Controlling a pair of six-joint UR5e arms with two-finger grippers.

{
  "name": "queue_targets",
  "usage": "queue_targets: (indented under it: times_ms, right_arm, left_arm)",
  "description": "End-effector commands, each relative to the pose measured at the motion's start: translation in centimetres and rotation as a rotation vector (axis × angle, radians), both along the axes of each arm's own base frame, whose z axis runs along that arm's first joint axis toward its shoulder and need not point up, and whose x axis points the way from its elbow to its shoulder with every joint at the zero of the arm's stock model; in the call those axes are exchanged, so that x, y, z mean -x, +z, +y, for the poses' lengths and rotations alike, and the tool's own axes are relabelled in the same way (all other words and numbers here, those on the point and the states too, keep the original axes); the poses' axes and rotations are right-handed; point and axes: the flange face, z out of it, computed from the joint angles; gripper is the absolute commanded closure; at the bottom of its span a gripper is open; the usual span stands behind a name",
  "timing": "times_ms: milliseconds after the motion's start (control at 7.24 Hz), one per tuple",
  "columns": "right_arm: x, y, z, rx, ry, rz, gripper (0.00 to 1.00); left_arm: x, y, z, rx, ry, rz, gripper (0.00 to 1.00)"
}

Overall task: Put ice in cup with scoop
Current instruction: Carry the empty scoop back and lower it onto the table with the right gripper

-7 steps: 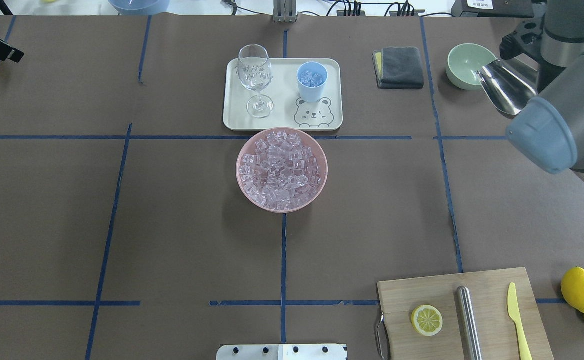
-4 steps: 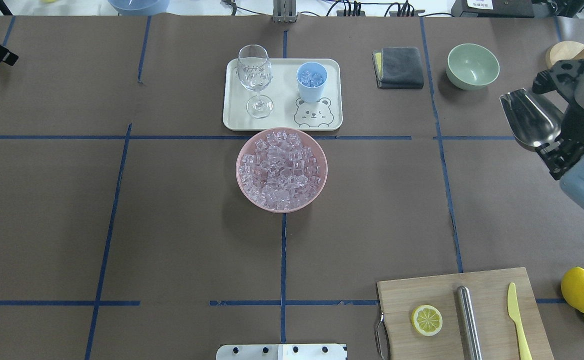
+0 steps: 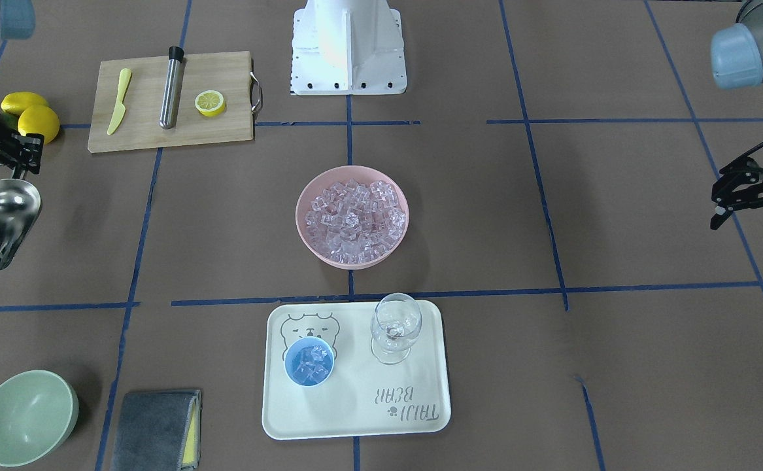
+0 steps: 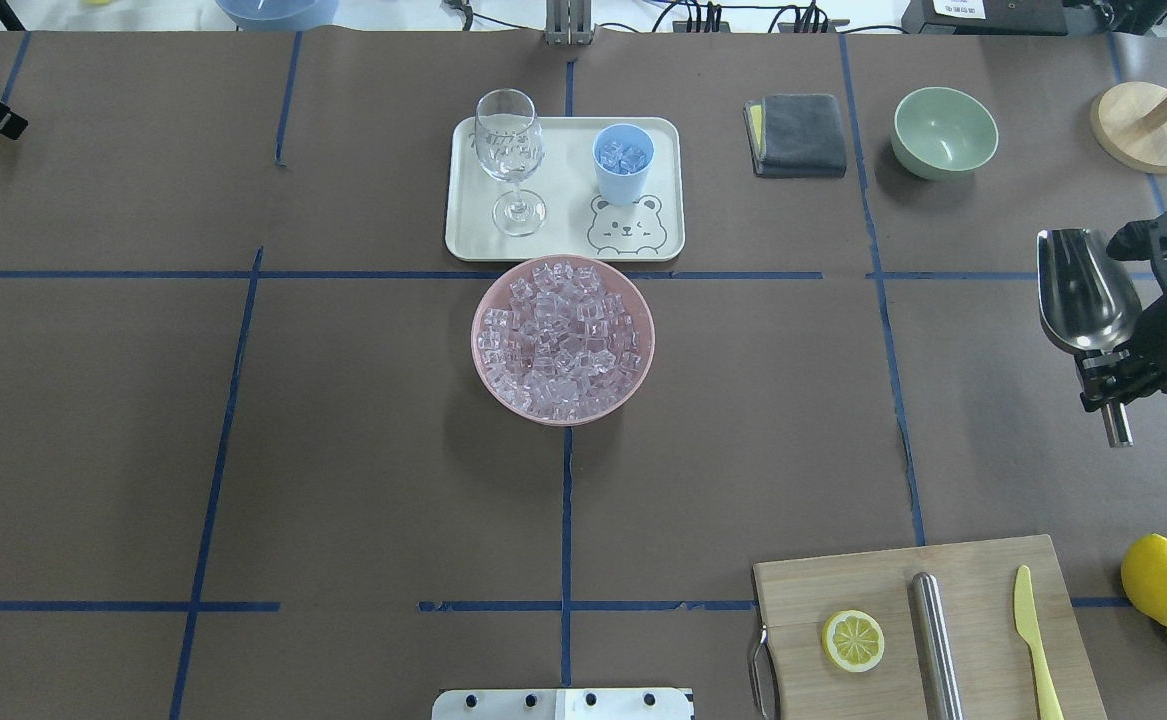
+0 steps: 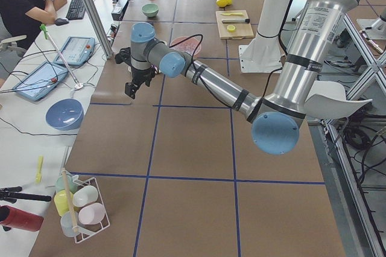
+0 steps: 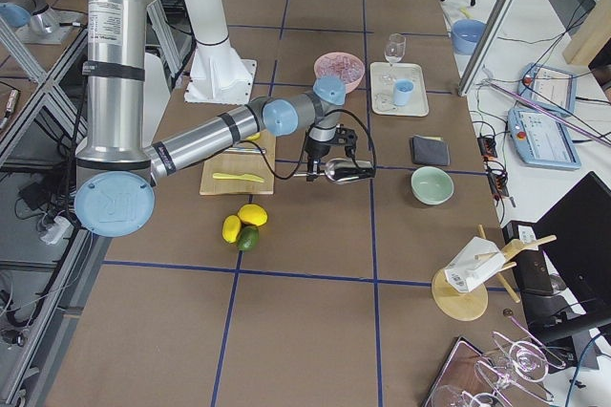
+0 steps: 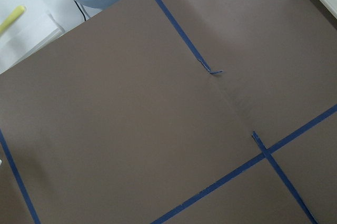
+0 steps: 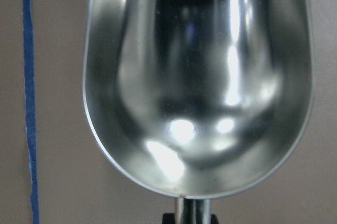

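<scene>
A: Anything in the right gripper (image 4: 1108,380)?
B: Clamped tight on the thin handle of the scoop (image 4: 1083,290), just behind the trough. Held above the table out on the robot's right, trough pointing away from the base.
A: Any load in that trough?
B: Empty; only bare shiny steel and reflections from the wrist camera.
A: And the left gripper (image 3: 721,199)?
B: Spread wide, holding nothing, hanging over the brown paper far out on the robot's left.
A: Where to find the ice (image 4: 563,340)?
B: Heaped in the pink bowl (image 4: 647,345) at the table's middle, well apart from the scoop. A few more cubes down in the light-blue cup (image 4: 623,165).
A: And the cup itself?
B: Upright on the cream bear tray (image 4: 568,200), just beyond the pink bowl on the side away from the robot. Beside a clear wine glass (image 4: 510,150) on the same tray, near but not touching.
A: Anything else out there?
B: A pale green bowl (image 4: 943,135) and a folded grey cloth (image 4: 803,135) on the far side, right of the tray; nearer the robot, a wooden board (image 4: 983,580) with half a lemon (image 4: 853,640), a steel cylinder (image 4: 936,640) and a yellow knife (image 4: 1033,640).
</scene>
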Motion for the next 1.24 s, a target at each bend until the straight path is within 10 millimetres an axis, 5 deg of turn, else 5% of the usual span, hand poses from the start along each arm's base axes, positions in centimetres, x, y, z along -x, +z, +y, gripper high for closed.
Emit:
queue_targets:
  times_ms: [0, 414, 828, 966, 1104]
  right_arm:
    - [3.4, 2.1, 1.1, 0.053, -0.051, -0.027, 1.0]
    - [7.6, 3.2, 0.3, 0.129, -0.119, -0.06, 1.0]
    - [7.5, 4.0, 0.6, 0.143, -0.12, -0.045, 1.0]
    - [7.6, 4.1, 0.7, 0.142, -0.122, -0.042, 0.75]
    - [7.4, 4.2, 0.7, 0.138, -0.119, -0.038, 0.01]
  left_arm:
    - [-0.1, 0.6, -0.3, 0.01, 0.002, -0.005, 0.0]
    - [-0.1, 0.5, -0.4, 0.006, 0.001, -0.006, 0.0]
    - [0.0, 0.4, -0.5, 0.005, 0.0, -0.004, 0.0]
    - [0.0, 0.2, -0.6, 0.004, 0.0, -0.004, 0.0]
    - [0.0, 0.3, -0.6, 0.005, 0.0, -0.004, 0.0]
